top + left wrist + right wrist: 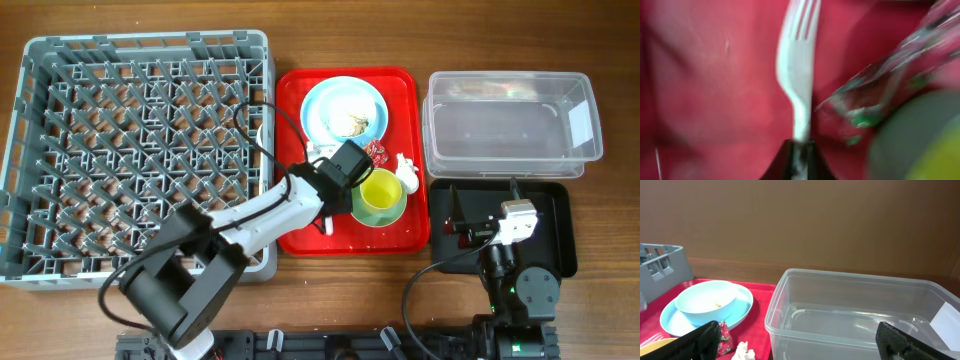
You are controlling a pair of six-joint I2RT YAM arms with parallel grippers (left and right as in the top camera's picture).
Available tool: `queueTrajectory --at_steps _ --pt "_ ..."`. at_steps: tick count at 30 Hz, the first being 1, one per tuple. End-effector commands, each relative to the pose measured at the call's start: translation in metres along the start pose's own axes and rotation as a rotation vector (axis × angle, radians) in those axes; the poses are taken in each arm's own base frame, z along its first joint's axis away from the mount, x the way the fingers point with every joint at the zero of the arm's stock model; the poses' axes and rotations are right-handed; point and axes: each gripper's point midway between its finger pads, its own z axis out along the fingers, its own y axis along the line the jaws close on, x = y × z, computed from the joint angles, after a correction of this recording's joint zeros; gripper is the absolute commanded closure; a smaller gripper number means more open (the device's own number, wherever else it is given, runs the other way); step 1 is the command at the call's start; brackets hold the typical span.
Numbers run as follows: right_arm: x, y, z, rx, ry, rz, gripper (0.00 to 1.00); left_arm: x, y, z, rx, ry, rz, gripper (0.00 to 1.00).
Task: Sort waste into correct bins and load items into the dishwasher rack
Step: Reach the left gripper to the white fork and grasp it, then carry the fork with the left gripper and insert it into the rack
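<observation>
Left pincer (800, 152) is clamping the handle of the white plastic fork (796, 70) over the red rectangular tray (715, 100), seemingly readying it for the grey gridded dishwasher rack (140, 150); right pincer (800, 342) is hanging wide apart near the clear plastic tub (855, 310).

No word, number or brand mark can be read in any view. A white label (578, 118) sits on the wall of the clear tub (512, 125), ahead of the right gripper (797, 327) and off to its right. From overhead it is a plain white patch. In the right wrist view only part of it shows, and no print on it is legible.
</observation>
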Motion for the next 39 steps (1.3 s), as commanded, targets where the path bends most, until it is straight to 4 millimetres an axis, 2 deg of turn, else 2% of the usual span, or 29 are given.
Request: queueTrajectory --at_steps 1,5,7,10,12,16,21,26,27,32,36,39 --pt "-0.002 0.000 0.000 -0.001 -0.009 -0.003 0.00 -0.009 0.018 -0.016 -0.081 -0.060 0.002 0.96" --pt "-0.002 0.000 0.000 -0.001 -0.009 -0.002 0.00 -0.051 0.016 -0.083 -0.031 -0.260 -0.035 0.96" --pt "-0.002 0.000 0.000 -0.001 -0.009 -0.002 0.00 -0.068 0.027 -0.122 -0.036 -0.379 -0.039 0.96" --pt "-0.002 0.000 0.000 -0.001 -0.009 -0.003 0.00 -0.080 0.044 -0.158 -0.046 -0.452 0.060 0.96" --pt "-0.002 0.000 0.000 -0.001 -0.009 -0.002 0.00 -0.086 0.067 -0.170 -0.079 -0.460 0.064 0.96" --pt "-0.002 0.000 0.000 -0.001 -0.009 -0.002 0.00 -0.090 0.110 -0.160 -0.160 -0.390 -0.005 0.94" --pt "-0.002 0.000 0.000 -0.001 -0.009 -0.002 0.00 -0.090 0.128 -0.132 -0.179 -0.278 0.025 0.90" --pt "-0.002 0.000 0.000 -0.001 -0.009 -0.002 0.00 -0.087 0.132 -0.111 -0.219 -0.213 0.099 0.90" --pt "-0.002 0.000 0.000 -0.001 -0.009 -0.002 0.00 -0.084 0.133 -0.101 -0.234 -0.181 0.123 0.87" --pt "-0.002 0.000 0.000 -0.001 -0.009 -0.002 0.00 -0.079 0.135 -0.083 -0.259 -0.130 0.134 0.90" --pt "-0.002 0.000 0.000 -0.001 -0.009 -0.003 0.00 -0.085 0.132 -0.082 -0.252 -0.155 0.124 0.90" --pt "-0.002 0.000 0.000 -0.001 -0.009 -0.003 0.00 -0.096 0.131 -0.089 -0.251 -0.214 0.082 0.79"
